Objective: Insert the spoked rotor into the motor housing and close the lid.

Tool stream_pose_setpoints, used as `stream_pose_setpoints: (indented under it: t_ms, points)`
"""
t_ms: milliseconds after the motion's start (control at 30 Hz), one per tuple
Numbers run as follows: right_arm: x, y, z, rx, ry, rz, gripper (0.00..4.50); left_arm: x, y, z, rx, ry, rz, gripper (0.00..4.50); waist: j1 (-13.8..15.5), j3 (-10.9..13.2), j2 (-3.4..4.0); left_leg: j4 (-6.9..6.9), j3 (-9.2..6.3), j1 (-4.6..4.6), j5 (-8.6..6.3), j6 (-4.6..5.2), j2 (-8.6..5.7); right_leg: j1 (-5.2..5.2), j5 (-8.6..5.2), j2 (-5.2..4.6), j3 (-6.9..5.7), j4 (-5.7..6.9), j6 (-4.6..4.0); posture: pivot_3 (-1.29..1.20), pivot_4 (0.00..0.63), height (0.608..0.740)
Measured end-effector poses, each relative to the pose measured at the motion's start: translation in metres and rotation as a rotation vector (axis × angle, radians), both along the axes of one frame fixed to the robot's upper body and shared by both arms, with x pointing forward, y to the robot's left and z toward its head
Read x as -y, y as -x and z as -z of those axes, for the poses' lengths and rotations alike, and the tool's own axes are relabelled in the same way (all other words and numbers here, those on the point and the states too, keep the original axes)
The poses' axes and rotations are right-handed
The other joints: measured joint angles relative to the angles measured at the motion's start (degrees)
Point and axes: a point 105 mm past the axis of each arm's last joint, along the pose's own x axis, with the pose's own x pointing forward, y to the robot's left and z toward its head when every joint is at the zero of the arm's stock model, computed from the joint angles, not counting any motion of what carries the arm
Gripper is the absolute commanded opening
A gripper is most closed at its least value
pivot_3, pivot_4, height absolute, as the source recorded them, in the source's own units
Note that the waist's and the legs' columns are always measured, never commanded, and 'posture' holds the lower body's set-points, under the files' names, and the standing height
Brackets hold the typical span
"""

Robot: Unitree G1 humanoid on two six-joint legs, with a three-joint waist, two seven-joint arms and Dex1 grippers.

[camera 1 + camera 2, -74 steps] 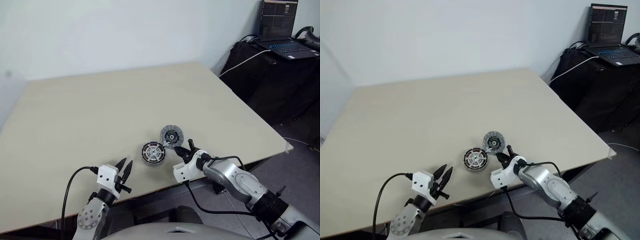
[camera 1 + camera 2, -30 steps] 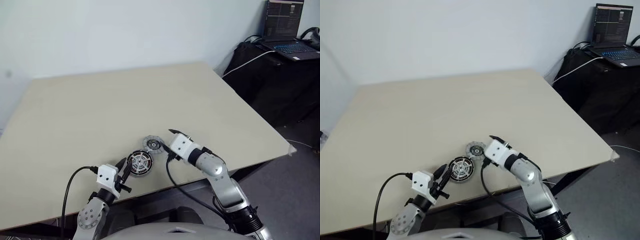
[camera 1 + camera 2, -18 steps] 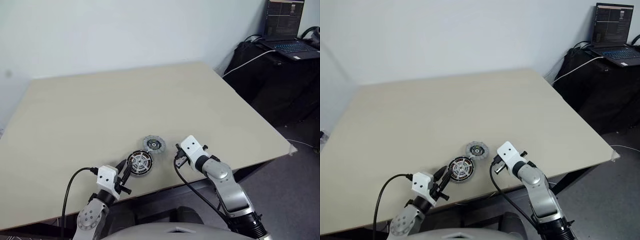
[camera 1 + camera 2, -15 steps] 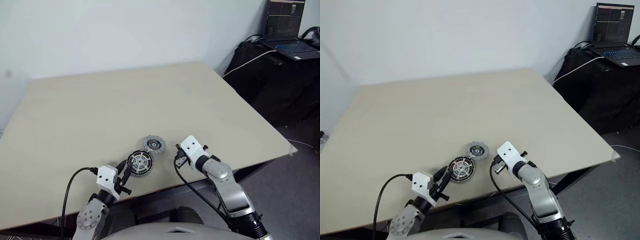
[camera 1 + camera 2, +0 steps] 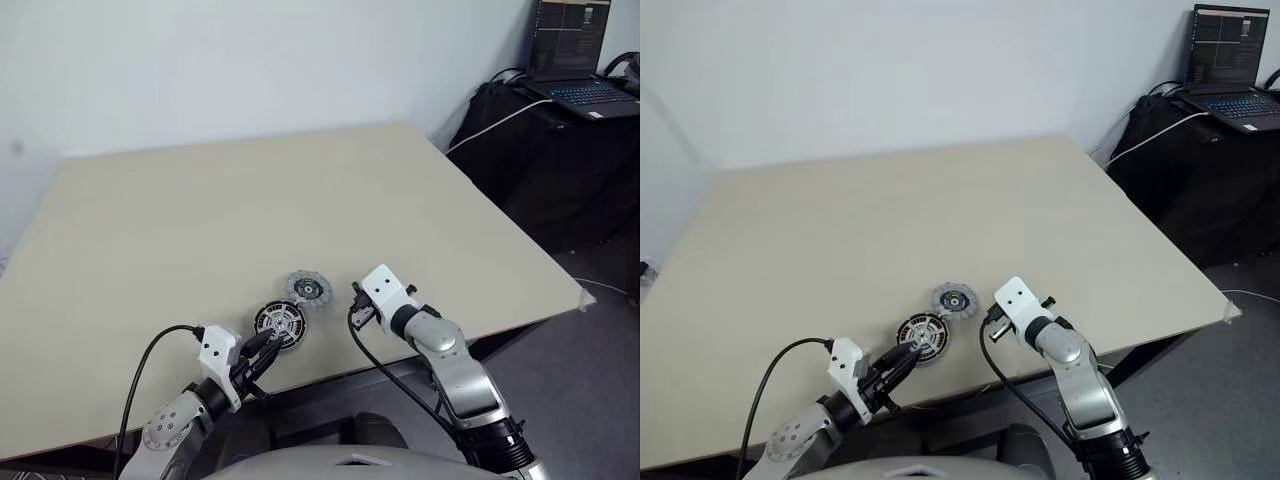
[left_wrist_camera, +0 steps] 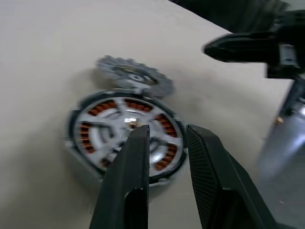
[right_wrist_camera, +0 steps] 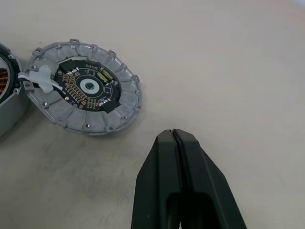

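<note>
Already spoked rotor (image 6: 125, 125) inside motor housing (image 6: 81, 152); left gripper (image 6: 164, 136) narrowly parted, right gripper (image 7: 173, 134) closed, empty.

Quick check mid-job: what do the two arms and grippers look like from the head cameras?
Both arms are silver-grey metal with white block wrist housings. A black cable loops from each wrist. The left gripper and the right gripper each carry two black tapered fingers.

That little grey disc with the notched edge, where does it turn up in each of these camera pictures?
Left eye view: the lid lies near the table's near edge, just beyond the motor housing.
Right eye view: the lid, same spot.
Left wrist view: the lid, behind the housing.
Right wrist view: the lid, dark face up.
Shared landmark: the motor housing beside it.
</note>
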Motion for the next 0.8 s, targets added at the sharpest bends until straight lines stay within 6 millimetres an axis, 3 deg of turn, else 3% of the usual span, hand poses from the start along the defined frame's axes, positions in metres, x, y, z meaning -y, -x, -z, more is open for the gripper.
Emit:
stream_pose_setpoints:
  t_ms: [200, 467, 800]
  points:
    - [-0.001, 0.000, 0.000, 0.003, -0.001, 0.005, 0.03, -0.001, 0.002, 0.004, -0.052, -0.025, 0.016, 1.23, -0.08, 0.02, 0.00, 0.00, 0.01, 0.00, 0.00, 0.00, 0.00, 0.00, 0.00, 0.00, 0.01, 0.00, 0.00, 0.00, 0.000, 0.740]
    - [-0.004, 0.001, 0.001, 0.005, 0.004, -0.001, 0.03, 0.014, 0.024, -0.022, -0.070, 0.121, 0.214, 1.23, -0.26, 0.09, 0.08, 0.00, 0.03, 0.02, -0.02, -0.03, 0.01, -0.16, 0.00, 0.00, 0.04, -0.02, 0.00, 0.00, 0.000, 0.740]
    - [-0.006, 0.001, 0.001, 0.007, 0.005, -0.003, 0.03, 0.006, 0.023, 0.007, -0.236, 0.042, 0.228, 1.23, -0.29, 0.12, 0.11, 0.00, 0.03, 0.02, -0.01, -0.03, 0.00, 0.01, 0.00, 0.03, 0.08, 0.00, 0.01, 0.00, 0.000, 0.740]
